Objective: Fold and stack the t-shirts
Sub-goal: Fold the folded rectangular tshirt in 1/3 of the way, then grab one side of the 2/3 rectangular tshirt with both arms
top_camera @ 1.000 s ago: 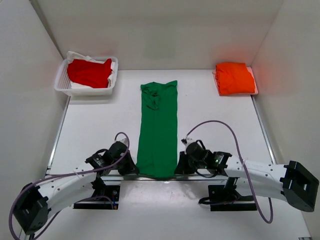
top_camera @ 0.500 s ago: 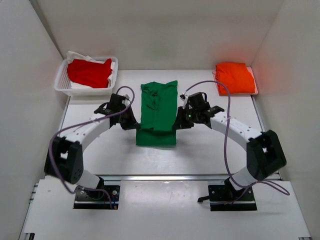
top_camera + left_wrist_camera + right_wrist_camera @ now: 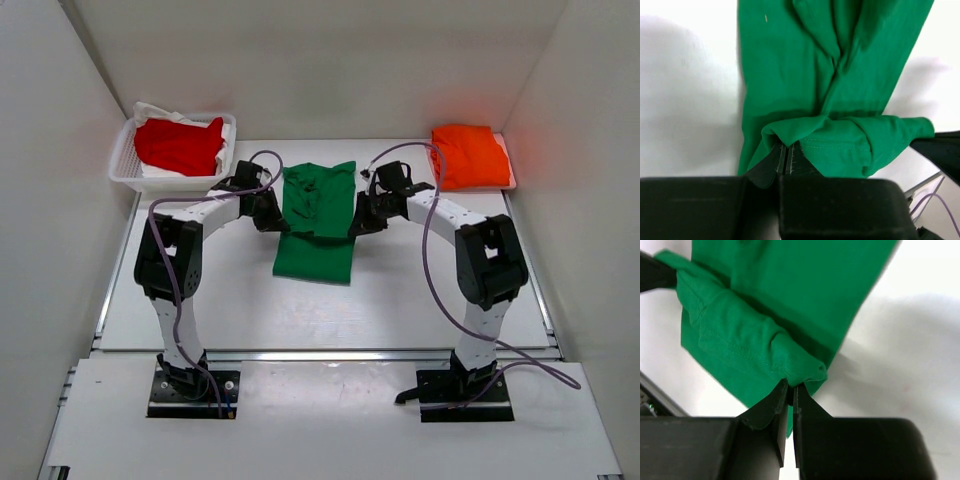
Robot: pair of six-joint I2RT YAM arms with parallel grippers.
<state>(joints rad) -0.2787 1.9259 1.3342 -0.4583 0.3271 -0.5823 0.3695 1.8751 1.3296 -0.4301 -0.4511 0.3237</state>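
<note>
Green t-shirt [image 3: 317, 225] lies as a long narrow strip on the far half of the counter [image 3: 420, 300], midway between the two side walls, with its collar end pointing toward the back wall. Its near part is doubled back over itself, so the fold forms the edge closest to the arm bases, and the stitched hem is held up above the layer beneath. The left tool [image 3: 277, 222] is clamped on the hem's left corner: in the left wrist view its two dark fingers are pressed together with a bunched lip of green cloth pinched between them and the seam stitching showing just past the tips. The right tool [image 3: 357, 226] is clamped on the opposite corner of the same hem, and in the right wrist view its fingers likewise meet tightly on a wad of cloth, with the rest of the shirt spread flat below. Both arms reach far out from their bases, one on each side of the strip. An orange t-shirt [image 3: 470, 156] rests folded at the far right corner of the counter, well apart from the green one. A red t-shirt [image 3: 180, 145] lies crumpled inside a white mesh basket [image 3: 122, 170] at the far left corner.
</note>
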